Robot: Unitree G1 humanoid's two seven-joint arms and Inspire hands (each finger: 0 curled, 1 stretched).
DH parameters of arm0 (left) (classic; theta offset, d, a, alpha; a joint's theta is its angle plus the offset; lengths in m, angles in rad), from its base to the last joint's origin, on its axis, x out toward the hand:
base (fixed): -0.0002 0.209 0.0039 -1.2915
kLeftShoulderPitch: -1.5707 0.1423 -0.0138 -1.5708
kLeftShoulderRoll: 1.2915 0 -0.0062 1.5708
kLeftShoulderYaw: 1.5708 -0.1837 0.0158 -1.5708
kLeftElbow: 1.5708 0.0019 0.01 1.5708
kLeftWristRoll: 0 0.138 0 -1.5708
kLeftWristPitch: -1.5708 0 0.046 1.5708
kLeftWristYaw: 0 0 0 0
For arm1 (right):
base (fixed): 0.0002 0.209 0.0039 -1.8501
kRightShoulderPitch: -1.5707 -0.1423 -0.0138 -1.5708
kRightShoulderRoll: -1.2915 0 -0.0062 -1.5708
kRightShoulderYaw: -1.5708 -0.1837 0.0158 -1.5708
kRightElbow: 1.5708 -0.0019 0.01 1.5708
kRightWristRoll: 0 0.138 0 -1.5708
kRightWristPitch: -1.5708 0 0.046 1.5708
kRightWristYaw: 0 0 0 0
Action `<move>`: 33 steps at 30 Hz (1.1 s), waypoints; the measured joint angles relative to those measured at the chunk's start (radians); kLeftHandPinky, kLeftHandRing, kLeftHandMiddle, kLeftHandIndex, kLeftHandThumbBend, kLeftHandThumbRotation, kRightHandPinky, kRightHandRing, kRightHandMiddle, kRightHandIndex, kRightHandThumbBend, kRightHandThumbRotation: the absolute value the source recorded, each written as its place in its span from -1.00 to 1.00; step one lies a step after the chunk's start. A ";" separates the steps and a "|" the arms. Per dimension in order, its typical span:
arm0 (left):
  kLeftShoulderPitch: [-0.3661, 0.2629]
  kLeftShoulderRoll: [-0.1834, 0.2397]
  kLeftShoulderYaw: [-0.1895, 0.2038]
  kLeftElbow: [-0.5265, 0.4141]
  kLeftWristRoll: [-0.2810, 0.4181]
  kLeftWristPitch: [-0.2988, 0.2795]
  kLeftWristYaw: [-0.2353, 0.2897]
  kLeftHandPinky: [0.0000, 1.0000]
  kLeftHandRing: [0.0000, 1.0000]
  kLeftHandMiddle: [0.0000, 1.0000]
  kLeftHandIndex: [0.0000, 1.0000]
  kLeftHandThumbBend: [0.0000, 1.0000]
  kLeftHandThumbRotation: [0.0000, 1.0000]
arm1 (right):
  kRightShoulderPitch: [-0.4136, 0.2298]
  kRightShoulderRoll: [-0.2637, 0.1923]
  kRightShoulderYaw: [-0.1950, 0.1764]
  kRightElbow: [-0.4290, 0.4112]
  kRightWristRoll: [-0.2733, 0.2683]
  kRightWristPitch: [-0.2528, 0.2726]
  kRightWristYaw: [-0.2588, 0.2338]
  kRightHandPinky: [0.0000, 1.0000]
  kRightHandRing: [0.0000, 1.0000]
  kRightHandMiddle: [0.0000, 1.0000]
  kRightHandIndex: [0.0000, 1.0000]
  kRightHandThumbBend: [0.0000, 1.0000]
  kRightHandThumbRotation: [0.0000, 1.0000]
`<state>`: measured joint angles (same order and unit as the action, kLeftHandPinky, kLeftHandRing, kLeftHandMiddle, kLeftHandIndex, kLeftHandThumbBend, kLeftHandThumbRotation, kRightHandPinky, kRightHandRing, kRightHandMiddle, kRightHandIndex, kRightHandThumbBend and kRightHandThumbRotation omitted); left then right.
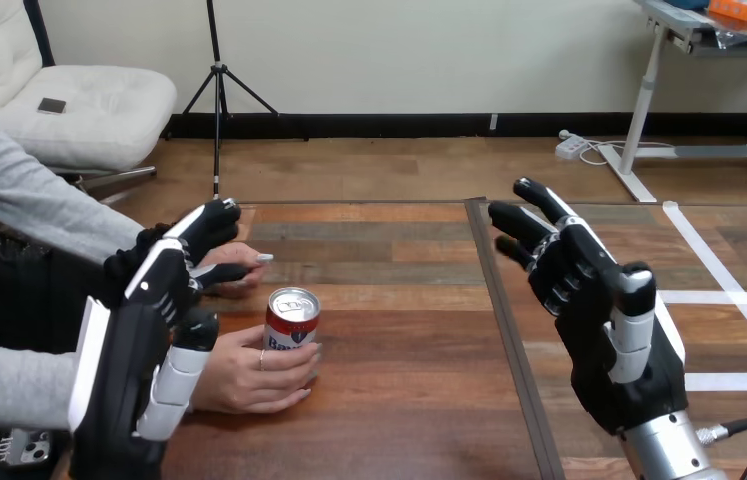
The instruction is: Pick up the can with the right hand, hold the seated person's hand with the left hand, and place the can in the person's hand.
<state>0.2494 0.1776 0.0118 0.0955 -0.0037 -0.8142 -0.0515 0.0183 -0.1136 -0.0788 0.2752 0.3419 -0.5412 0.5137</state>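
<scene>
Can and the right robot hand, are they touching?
Apart. The head view shows a wide stretch of table between the can and the right robot hand, which is open.

the wooden counter [409,400] is brown planking, split by 1 dark seam [509,340] that runs from its near edge to its far edge, right of the middle. white tape lines [719,300] cross the part right of the seam. left of the seam, 1 red and white can [291,320] stands upright on the boards. the person's nearer hand [249,375] rests on the counter with its fingers round the can. the person's farther hand [234,270] lies just beyond.
</scene>
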 measured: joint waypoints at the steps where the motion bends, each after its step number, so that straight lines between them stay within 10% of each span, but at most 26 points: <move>1: -0.001 0.000 0.000 0.005 -0.003 -0.008 -0.006 0.52 0.72 0.72 0.69 0.42 1.00 | 0.002 0.000 0.000 -0.003 0.000 0.000 0.000 0.90 0.79 0.73 0.79 1.00 1.00; 33: -0.004 -0.041 -0.007 0.044 -0.211 0.011 -0.176 0.82 0.88 0.89 0.92 0.54 1.00 | 0.015 0.012 0.004 -0.005 -0.005 0.001 -0.009 0.73 0.77 0.80 0.79 1.00 1.00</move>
<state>0.2450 0.1369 0.0047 0.1398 -0.2150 -0.8033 -0.2275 0.0328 -0.1017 -0.0751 0.2700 0.3372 -0.5406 0.5048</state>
